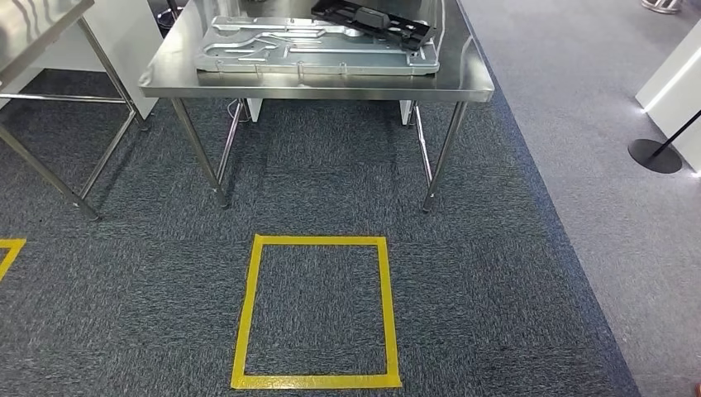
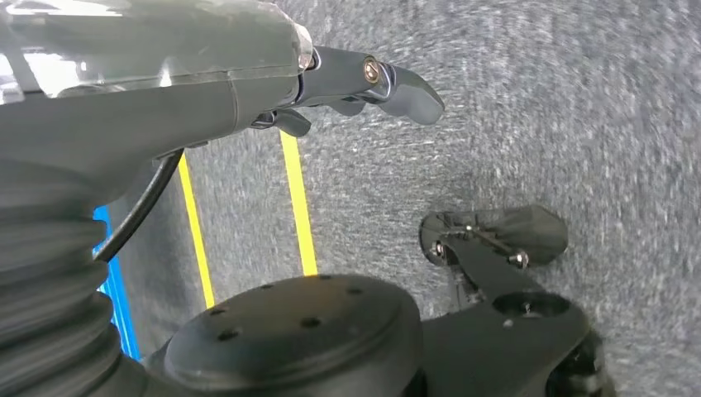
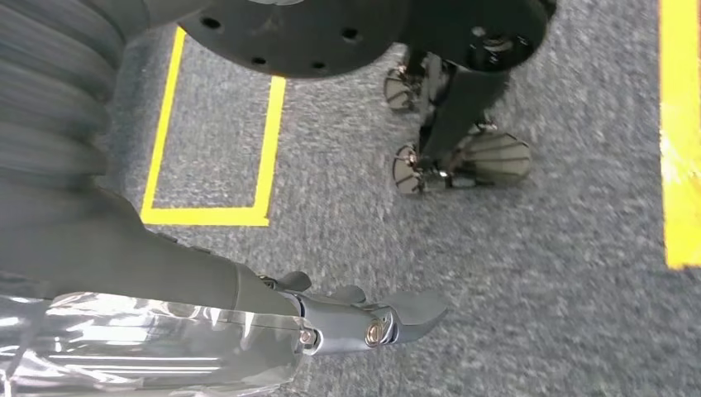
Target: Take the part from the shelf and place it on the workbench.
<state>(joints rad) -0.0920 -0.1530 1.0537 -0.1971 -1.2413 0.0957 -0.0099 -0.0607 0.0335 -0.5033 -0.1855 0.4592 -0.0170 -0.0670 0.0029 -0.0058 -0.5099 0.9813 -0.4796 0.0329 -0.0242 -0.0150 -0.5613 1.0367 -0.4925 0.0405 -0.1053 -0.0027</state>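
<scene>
In the left wrist view, the left robot hand [image 2: 364,87] hung over the grey carpet [image 2: 537,124] with nothing in it, its thumb and darker fingers stretched out loosely rather than curled. Two yellow tape lines [image 2: 299,211] ran across the carpet just beyond it, and a blue strip [image 2: 116,289] showed at the lower left of that picture.

In the right wrist view, the right robot hand [image 3: 364,318] was likewise free of any load, its fingers extended and slightly apart above the carpet. A corner of a yellow tape outline [image 3: 207,215] lay at the centre left of that picture, and a broad yellow band [image 3: 679,124] ran down its right edge.

In the head view, a yellow tape square [image 1: 317,380] sat on the carpet at the lower centre of the frame. Another piece of yellow tape [image 1: 10,248] showed at the left edge. Beyond the square, at the upper centre, stood the steel bench [image 1: 331,83] on thin metal legs. On its top lay a flat grey metal panel [image 1: 273,54] with pressed ridges and cut-outs. The black part [image 1: 372,18] rested on the far right portion of that panel, near the top of the frame, touching it. A second steel table [image 1: 33,21] stood at the upper left. At the right edge, well apart from the bench, a black round base [image 1: 655,155] of a post rested on paler grey flooring beside a white cabinet [image 1: 674,83].
</scene>
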